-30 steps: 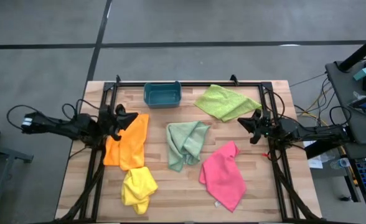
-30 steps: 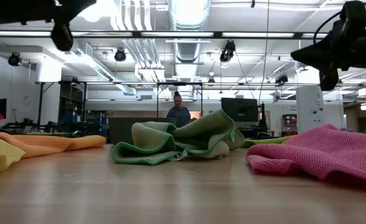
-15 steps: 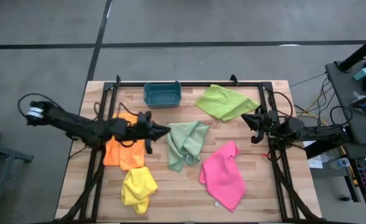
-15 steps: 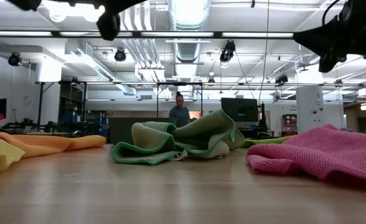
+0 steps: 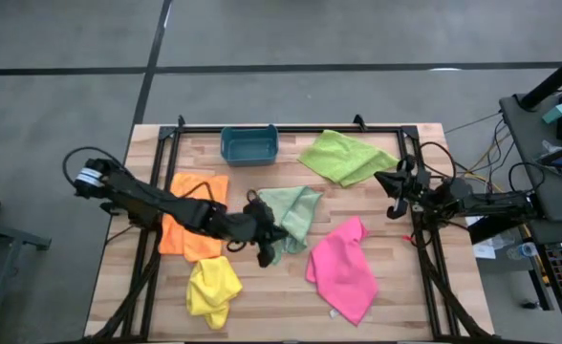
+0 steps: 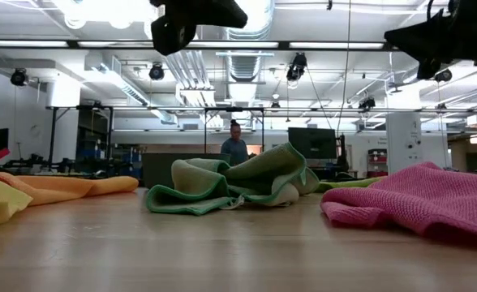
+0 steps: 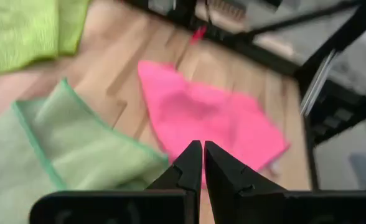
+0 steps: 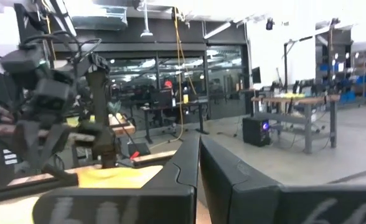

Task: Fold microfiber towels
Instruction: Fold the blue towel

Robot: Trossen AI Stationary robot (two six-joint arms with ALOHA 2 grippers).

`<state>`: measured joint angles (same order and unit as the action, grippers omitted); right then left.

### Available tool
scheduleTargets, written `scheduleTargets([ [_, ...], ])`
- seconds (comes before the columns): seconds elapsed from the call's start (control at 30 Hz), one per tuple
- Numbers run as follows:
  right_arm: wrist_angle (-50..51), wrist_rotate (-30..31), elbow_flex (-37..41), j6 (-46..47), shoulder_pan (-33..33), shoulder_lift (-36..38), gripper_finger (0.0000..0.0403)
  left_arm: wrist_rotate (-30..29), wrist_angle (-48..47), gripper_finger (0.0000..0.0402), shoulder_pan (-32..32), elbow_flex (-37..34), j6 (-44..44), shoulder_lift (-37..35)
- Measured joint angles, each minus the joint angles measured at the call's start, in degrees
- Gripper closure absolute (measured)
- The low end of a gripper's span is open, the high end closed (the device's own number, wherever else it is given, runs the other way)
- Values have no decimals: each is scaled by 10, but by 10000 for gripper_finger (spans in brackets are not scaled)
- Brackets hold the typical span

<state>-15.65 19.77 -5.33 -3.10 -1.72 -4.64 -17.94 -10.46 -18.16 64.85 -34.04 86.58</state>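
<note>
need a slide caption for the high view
Left gripper, shut, reaches over the mint green towel amid four other towels; right gripper waits at the table edge.

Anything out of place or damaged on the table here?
Nothing stands out. All five towels lie loose and unfolded on the table, which suits the start of folding. The left pincer, shut, is over the mint towel; the right pincer, shut, waits at the table's right edge.

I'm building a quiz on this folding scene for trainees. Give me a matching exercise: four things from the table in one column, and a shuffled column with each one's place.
Things:
1. teal bin
2. yellow towel
3. pink towel
4. left gripper

Places:
A. over the pale mint green towel
B. near table edge, below the orange towel
C. far edge, left of the lime green towel
D. right of centre, nearer the right gripper

Pairs: 1-C, 2-B, 3-D, 4-A
</note>
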Motion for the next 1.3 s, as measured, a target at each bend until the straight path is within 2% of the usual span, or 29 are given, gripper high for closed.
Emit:
scheduleTargets([
  [0.23, 0, 0, -46, -50, 0, 0, 394, 0, -162, 398, -19, 73, 0, 80],
  [0.47, 7, -1, -57, -53, 0, 0, 394, 16, -247, 389, -22, 72, -16, 134],
  [0.63, 26, -1, -57, -60, 0, 0, 394, 68, -266, 337, -22, 69, -33, 166],
  [0.83, 36, -2, -56, -60, 0, -1, 394, 62, -266, 255, -21, 69, -47, 193],
  [0.97, 40, -2, -56, -59, 0, -3, 394, 48, -270, 217, -21, 68, -46, 200],
  [1.13, 63, -2, -56, -48, 0, -5, 394, 13, -282, 204, -21, 67, -46, 203],
  [1.3, 78, -2, -56, -36, 0, -5, 394, 12, -281, 204, -22, 63, -47, 203],
])
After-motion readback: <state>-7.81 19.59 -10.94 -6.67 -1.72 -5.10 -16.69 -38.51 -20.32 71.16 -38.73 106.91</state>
